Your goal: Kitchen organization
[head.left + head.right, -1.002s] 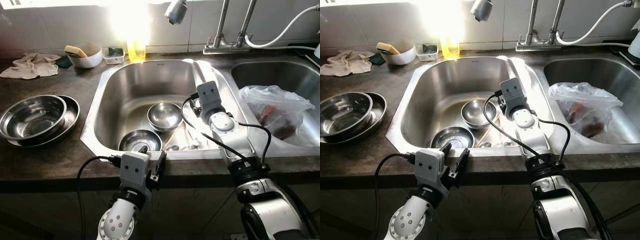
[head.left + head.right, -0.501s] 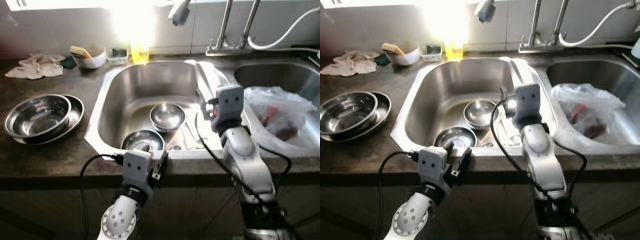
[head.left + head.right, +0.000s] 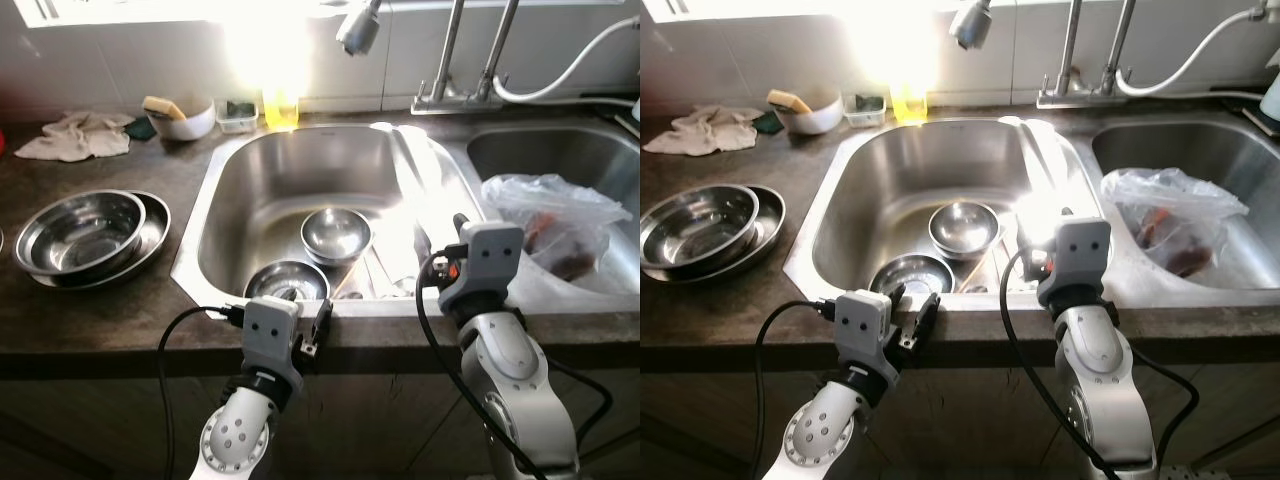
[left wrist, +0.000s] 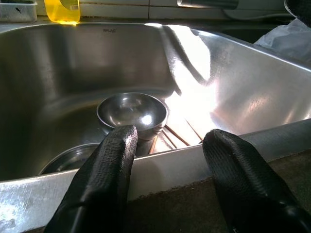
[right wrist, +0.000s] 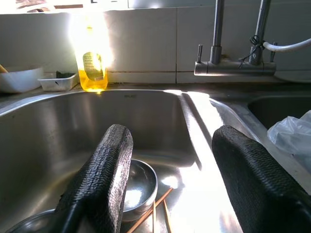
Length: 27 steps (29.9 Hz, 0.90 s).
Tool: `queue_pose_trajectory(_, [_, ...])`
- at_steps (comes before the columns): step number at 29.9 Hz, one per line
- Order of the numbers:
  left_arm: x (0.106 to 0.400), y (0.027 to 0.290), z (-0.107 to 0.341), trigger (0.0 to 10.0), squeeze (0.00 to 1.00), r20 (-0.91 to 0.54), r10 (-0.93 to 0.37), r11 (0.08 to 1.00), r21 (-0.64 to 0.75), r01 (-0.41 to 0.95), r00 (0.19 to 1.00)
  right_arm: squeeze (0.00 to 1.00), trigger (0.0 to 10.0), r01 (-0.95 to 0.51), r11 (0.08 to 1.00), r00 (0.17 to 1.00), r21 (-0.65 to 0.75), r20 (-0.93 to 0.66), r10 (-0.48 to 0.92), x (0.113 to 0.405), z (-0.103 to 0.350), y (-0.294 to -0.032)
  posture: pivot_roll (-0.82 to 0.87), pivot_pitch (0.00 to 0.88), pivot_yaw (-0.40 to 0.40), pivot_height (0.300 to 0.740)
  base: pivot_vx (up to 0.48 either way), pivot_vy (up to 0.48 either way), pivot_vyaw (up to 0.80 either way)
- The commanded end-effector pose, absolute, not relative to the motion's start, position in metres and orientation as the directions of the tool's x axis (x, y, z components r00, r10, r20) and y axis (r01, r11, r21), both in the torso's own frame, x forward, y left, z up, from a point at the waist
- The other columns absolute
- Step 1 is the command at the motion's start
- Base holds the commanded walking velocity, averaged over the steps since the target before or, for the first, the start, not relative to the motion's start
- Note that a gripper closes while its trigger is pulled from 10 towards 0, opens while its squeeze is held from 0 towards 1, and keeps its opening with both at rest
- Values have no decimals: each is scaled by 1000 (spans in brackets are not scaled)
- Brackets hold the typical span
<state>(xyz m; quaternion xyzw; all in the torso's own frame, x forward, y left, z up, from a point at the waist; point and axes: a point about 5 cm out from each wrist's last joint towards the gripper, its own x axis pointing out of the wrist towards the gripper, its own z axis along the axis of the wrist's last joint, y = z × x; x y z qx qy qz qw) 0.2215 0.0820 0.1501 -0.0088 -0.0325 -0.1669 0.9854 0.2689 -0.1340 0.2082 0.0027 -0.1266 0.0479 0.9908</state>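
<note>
The left sink basin (image 3: 300, 165) holds a small steel bowl (image 3: 336, 232), a shallower steel bowl (image 3: 285, 280) close to the front wall, and wooden chopsticks (image 4: 177, 136) lying beside them. My left gripper (image 3: 306, 310) hovers at the basin's front rim, open and holding nothing, with its fingers pointing at the bowls. At the front right corner of the same basin my right gripper (image 5: 170, 138) is also open and holding nothing. It looks into the sink over the small bowl (image 5: 138, 187).
Two stacked steel bowls (image 3: 80, 232) sit on the dark counter at the left. A plastic bag (image 3: 555, 225) fills the right basin. Along the back wall are a cloth (image 3: 75, 135), a white bowl with a sponge (image 3: 183, 118), a yellow soap bottle (image 3: 280, 100) and the faucet (image 3: 470, 60).
My right arm has pulled back from above the basin to its front right rim. The left arm has stayed put. The camera has shifted slightly.
</note>
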Motion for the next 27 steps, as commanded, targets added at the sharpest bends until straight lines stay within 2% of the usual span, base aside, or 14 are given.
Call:
queue_pose_trajectory(1, [225,86,152,10000,0,78,-311,950,-2,312,947,0,10000,-104,995,957,0,272,100,267,215,-132,89,74,4,740,0,0,0])
queue_pose_trajectory(4, [227,85,152,10000,0,82,-321,947,11,321,943,0,10000,-112,994,951,-8,289,109,270,220,-130,88,66,3,740,0,249,169])
queue_pose_trajectory(9, [227,86,153,10000,0,89,-321,947,5,322,943,0,10000,-117,993,950,-16,291,116,269,222,-128,89,60,3,740,0,460,800])
queue_pose_trajectory(27, [228,85,151,10000,0,87,-331,943,7,332,940,0,10000,-124,992,951,-7,284,121,272,225,-125,84,58,12,740,0,0,800])
